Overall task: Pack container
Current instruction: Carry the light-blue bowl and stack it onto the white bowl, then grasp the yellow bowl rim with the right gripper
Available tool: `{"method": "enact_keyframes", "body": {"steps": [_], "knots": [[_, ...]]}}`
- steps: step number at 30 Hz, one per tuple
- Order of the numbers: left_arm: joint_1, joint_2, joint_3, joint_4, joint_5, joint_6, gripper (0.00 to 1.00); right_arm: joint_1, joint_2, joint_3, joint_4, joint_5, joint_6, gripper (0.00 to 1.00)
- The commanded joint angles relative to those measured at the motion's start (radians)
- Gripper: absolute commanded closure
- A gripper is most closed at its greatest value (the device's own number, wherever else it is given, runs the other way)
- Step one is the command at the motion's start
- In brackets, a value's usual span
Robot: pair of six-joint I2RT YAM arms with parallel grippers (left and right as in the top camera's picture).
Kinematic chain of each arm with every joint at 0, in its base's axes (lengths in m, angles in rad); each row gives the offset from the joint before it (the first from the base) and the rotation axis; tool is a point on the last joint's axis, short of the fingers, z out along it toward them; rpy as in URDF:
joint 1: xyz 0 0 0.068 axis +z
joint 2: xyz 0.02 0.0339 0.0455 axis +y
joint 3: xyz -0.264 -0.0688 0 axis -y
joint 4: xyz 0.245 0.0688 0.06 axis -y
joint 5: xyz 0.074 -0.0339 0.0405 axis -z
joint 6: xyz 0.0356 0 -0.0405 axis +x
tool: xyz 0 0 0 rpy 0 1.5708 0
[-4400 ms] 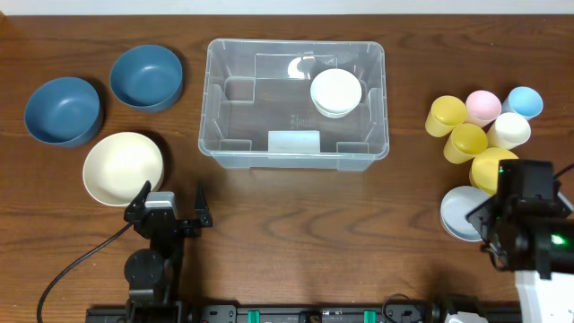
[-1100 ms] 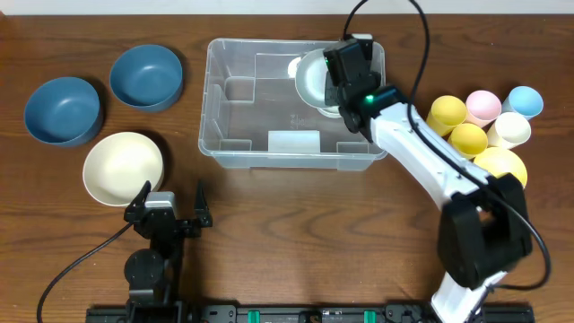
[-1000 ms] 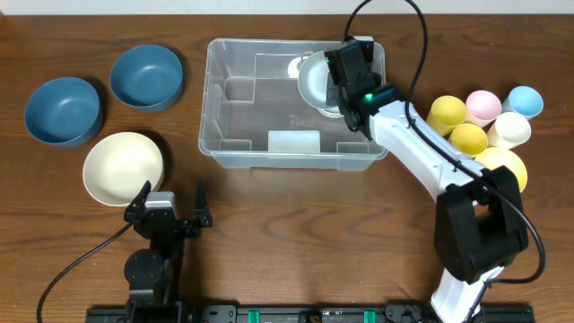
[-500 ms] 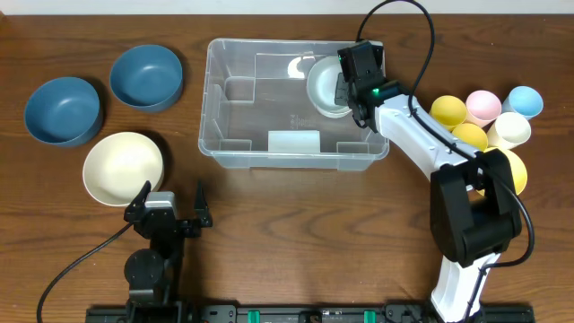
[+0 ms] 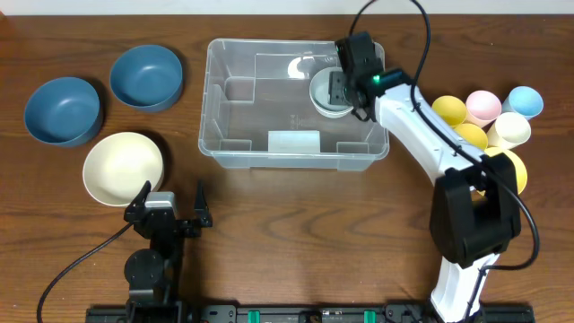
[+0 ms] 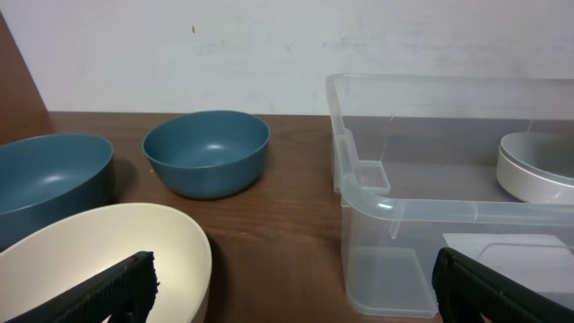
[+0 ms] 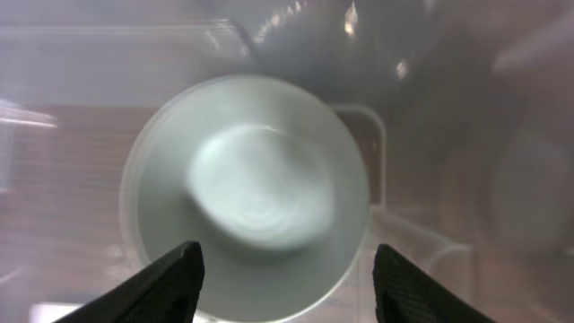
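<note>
The clear rectangular container point(image 5: 218, 99) stands at the table's back centre. Pale bowls point(image 5: 323, 94) sit stacked in its back right corner; they also show in the right wrist view point(image 7: 247, 193) and the left wrist view point(image 6: 536, 166). My right gripper point(image 5: 339, 85) is open, just above the stacked bowls, holding nothing point(image 7: 287, 269). My left gripper point(image 5: 170, 206) is open and empty, resting at the front left, near a cream bowl point(image 5: 123, 168). The container's near left corner shows in the left wrist view point(image 6: 377, 215).
Two dark blue bowls point(image 5: 62, 109) point(image 5: 146, 77) sit at the back left. Several yellow, pink, blue and cream cups point(image 5: 484, 121) cluster at the right edge, under my right arm. A cable runs along the front left.
My right arm carried a pale bowl from the front right into the container, set it on the bowl there and opened. The left arm has not moved.
</note>
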Motion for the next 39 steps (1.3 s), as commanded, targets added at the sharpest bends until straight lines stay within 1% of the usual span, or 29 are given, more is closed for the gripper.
{"method": "enact_keyframes", "body": {"steps": [1,4,7,10,16,18,22,26,29,34,39], "knots": [[0.006,-0.002,-0.017,-0.034,0.003,0.013,0.02,0.035,-0.111,0.15,-0.095,-0.016,-0.042,0.36],[0.006,-0.002,-0.017,-0.034,0.003,0.013,0.02,0.039,-0.166,0.257,-0.231,-0.023,-0.031,0.32],[0.006,-0.002,-0.017,-0.034,0.003,0.014,0.02,0.021,-0.236,0.335,-0.364,-0.017,-0.001,0.26],[0.006,-0.002,-0.017,-0.034,0.003,0.014,0.02,-0.032,-0.314,0.375,-0.497,-0.012,0.024,0.25],[0.006,-0.002,-0.017,-0.034,0.003,0.013,0.02,-0.24,-0.459,0.378,-0.784,0.015,0.109,0.24],[0.006,-0.002,-0.017,-0.034,0.003,0.013,0.02,-0.354,-0.489,0.377,-0.892,0.016,0.128,0.25],[0.006,-0.002,-0.017,-0.034,0.003,0.013,0.02,-0.541,-0.499,0.375,-1.033,0.03,0.146,0.25],[0.006,-0.002,-0.017,-0.034,0.003,0.013,0.02,-0.711,-0.499,0.332,-1.052,0.039,0.145,0.27],[0.006,-0.002,-0.017,-0.034,0.003,0.014,0.02,-0.826,-0.499,0.266,-1.027,0.034,0.144,0.29],[0.006,-0.002,-0.017,-0.034,0.003,0.013,0.02,-0.966,-0.499,0.077,-0.91,-0.062,0.113,0.31],[0.006,-0.002,-0.017,-0.034,0.003,0.013,0.02,-1.031,-0.499,-0.172,-0.746,-0.102,0.098,0.32]]}}
